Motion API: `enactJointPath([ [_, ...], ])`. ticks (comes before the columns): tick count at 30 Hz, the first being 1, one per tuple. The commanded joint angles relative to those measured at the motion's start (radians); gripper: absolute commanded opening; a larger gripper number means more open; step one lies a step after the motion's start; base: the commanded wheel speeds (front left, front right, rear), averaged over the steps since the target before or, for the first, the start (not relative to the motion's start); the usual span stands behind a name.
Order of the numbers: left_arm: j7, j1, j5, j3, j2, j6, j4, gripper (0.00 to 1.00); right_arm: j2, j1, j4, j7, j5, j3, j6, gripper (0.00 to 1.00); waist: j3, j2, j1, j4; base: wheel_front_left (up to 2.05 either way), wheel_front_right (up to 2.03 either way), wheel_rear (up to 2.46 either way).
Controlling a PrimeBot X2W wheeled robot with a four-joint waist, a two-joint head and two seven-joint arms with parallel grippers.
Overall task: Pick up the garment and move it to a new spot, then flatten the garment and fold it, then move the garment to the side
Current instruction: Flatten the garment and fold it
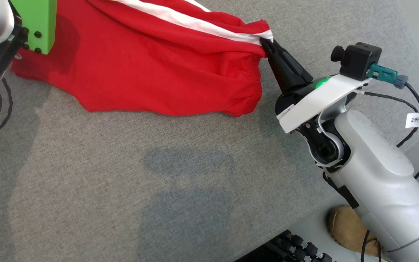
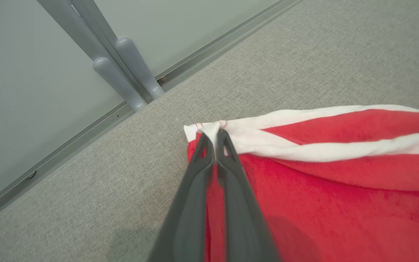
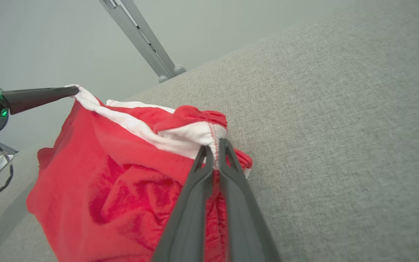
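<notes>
The garment (image 1: 151, 69) is red with white side stripes and is stretched between both arms over the grey cloth table (image 1: 122, 182). My right gripper (image 1: 266, 43) is shut on its white-striped corner by the gathered waistband (image 3: 215, 143). In the left wrist view my left gripper (image 2: 213, 136) is shut on the opposite white corner of the garment (image 2: 340, 189), held near the table's far edge. The right wrist view also shows the left gripper's fingers (image 3: 38, 96) pinching that far corner, with the red cloth (image 3: 122, 189) hanging slack between.
A grey rail and two rounded posts (image 2: 129, 69) run along the table's far edge beside a pale wall. At the lower right, past the table edge, lie a tan object (image 1: 347, 225) and black rollers (image 1: 300, 247). A black cable (image 1: 418, 120) trails from my right arm.
</notes>
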Motion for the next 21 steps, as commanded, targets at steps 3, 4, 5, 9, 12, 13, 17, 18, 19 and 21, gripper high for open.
enactJointPath([
  [3,-0.021,-0.044,0.023,-0.013,-0.019,-0.013,0.069,0.0,0.012,-0.017,0.037,-0.016,-0.019,0.004,-0.001,0.15,0.003,0.0,-0.0001,-0.001,0.0,0.0,0.0],
  [4,-0.023,-0.047,0.026,-0.017,-0.021,-0.013,0.085,0.0,0.013,-0.019,0.042,-0.022,-0.027,0.006,-0.001,0.42,0.002,0.0,-0.0001,-0.001,0.0,0.0,0.0],
  [5,-0.024,-0.049,0.03,-0.021,-0.021,-0.015,0.1,0.0,0.013,-0.021,0.046,-0.029,-0.037,0.009,-0.001,0.9,0.0,0.0,-0.0001,-0.003,0.0,0.0,0.0],
  [9,-0.052,-0.054,0.048,-0.039,-0.012,-0.032,0.147,0.0,0.016,-0.018,0.055,-0.04,-0.045,0.019,-0.001,1.0,-0.007,0.0,-0.0001,-0.009,0.0,0.0,0.0],
  [12,-0.069,-0.046,0.041,-0.035,-0.021,-0.027,0.166,0.0,0.009,-0.017,0.06,-0.049,-0.061,0.025,-0.001,1.0,-0.01,0.0,-0.0001,-0.009,0.0,0.0,0.0],
  [13,-0.078,-0.043,0.04,-0.035,-0.025,-0.026,0.173,0.0,0.006,-0.016,0.061,-0.056,-0.074,0.027,-0.001,1.0,-0.012,0.0,-0.0001,-0.008,0.0,0.0,0.0],
  [17,-0.21,0.048,0.005,-0.016,-0.067,-0.007,0.169,1.0,-0.049,0.063,0.006,-0.105,-0.297,-0.043,-0.001,1.0,-0.066,0.0,-0.0001,0.02,0.0,0.0,0.0],
  [18,-0.224,0.066,0.0,-0.015,-0.072,-0.007,0.161,1.0,-0.052,0.083,-0.01,-0.107,-0.331,-0.069,-0.001,1.0,-0.075,0.0,-0.0001,0.025,0.0,0.0,0.0],
  [19,-0.241,0.084,-0.004,-0.013,-0.075,-0.002,0.154,1.0,-0.053,0.104,-0.031,-0.108,-0.363,-0.098,-0.001,1.0,-0.084,0.0,-0.0001,0.029,0.0,0.0,0.0],
  [21,-0.275,0.124,-0.011,-0.011,-0.081,0.01,0.14,1.0,-0.046,0.157,-0.084,-0.107,-0.435,-0.167,-0.001,1.0,-0.103,0.0,-0.0001,0.038,0.0,0.0,0.0],
])
